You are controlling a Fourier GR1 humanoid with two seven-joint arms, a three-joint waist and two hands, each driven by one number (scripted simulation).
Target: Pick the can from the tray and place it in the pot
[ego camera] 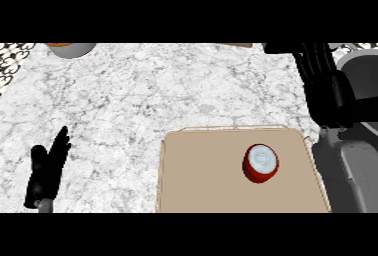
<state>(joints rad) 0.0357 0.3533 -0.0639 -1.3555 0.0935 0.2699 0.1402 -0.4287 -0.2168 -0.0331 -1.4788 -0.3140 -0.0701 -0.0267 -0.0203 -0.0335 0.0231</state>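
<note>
At the left edge, the left hand (46, 172) is resting, fingers straight and up. On the flat tan tray (199, 175), the red can (261, 164) is standing upright, its silvery lid showing. It's probably stiff, smooth, slippery metal, best gripped round its sides. Far right, the right hand (319, 75) is hanging with fingers straight, holding nothing, beside what looks like the grey pot (362, 67).

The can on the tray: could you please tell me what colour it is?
The can has red sides and a pale grey top; the head view shows it.
</note>
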